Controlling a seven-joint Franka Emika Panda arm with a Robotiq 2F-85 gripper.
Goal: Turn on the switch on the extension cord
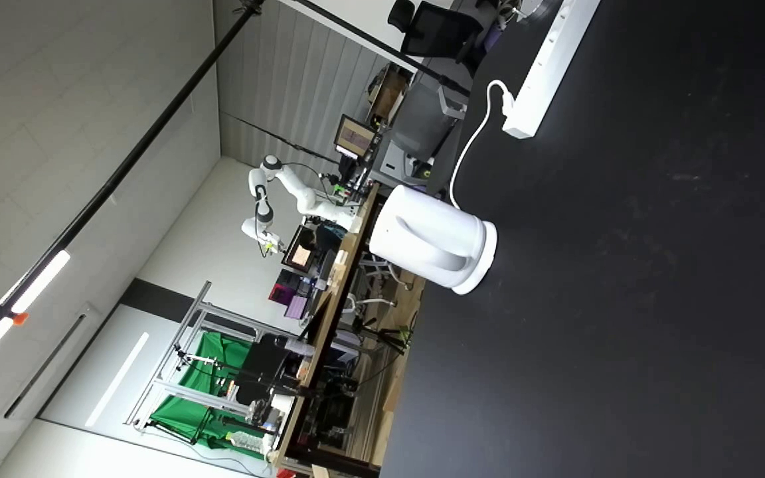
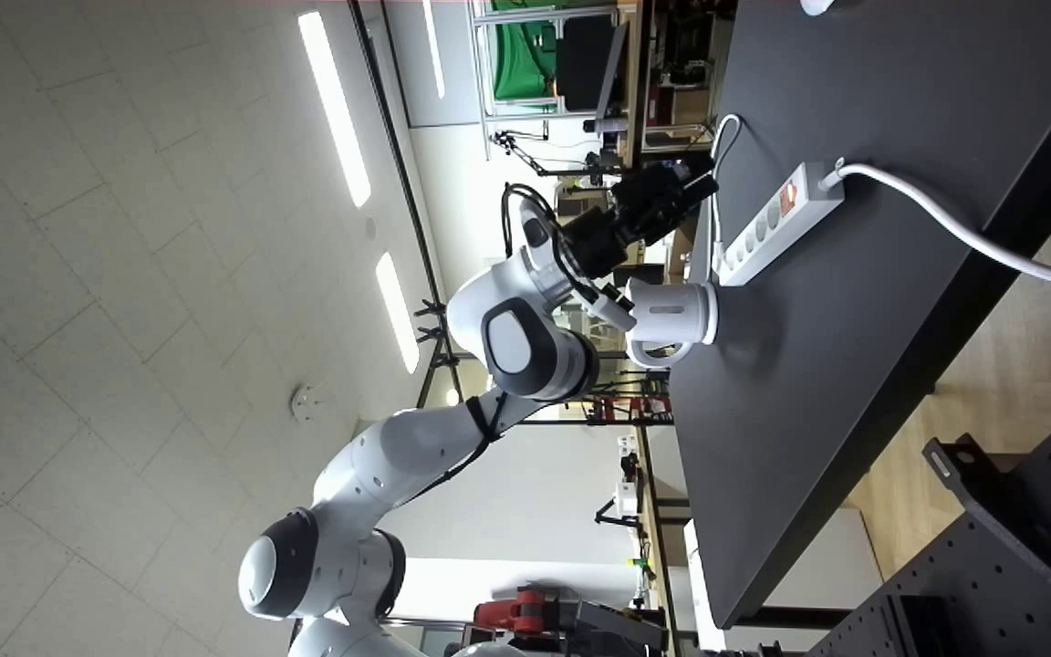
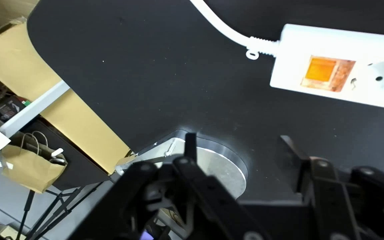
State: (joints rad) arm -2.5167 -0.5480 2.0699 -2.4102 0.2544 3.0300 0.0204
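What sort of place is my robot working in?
Probably a robotics lab: in an exterior view, the background shows another white robot arm, computer monitors and a hung green cloth.

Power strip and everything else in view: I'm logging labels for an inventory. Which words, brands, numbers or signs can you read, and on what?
No text can be read in any view.
Power strip and its switch: no legible mark.
Jug: no legible mark.
Monitors: too small and blurred to read.
Dark item at the wrist view's left: pale marks, too blurred to read.
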